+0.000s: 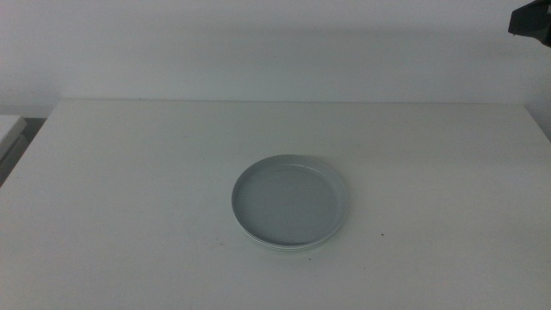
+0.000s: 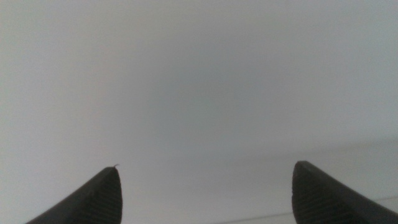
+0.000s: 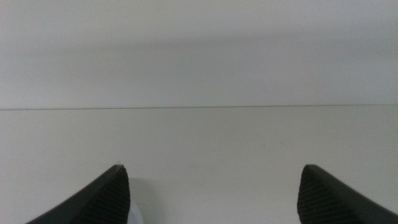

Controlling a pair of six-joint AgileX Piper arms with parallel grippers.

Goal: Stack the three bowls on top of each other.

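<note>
The left gripper (image 2: 205, 193) is showing only in its own wrist view, where its two dark jaws are standing wide apart with nothing between them, facing a plain pale surface with a faint line running across it near the jaws. In the middle view neither arm is reaching over the white table (image 1: 129, 172). The bowls are sitting as one stack (image 1: 290, 202) a little toward five o'clock from the table's centre; the grey bowl (image 1: 288, 200) is lying on top, its low rim catching the light, and beneath it, peeking out along the edge at about six o'clock, thin pale rims are showing (how many bowls are lying under it, and which colour is where, cannot be told from here). A tiny dark speck (image 1: 381, 233) is sitting on the tabletop at about four o'clock from the stack. A dark object (image 1: 530, 19) is showing at the middle view's one o'clock corner, against the wall. The right gripper (image 3: 214, 193) is likewise holding its jaws spread wide and gripping nothing, looking across bare tabletop toward the wall.
</note>
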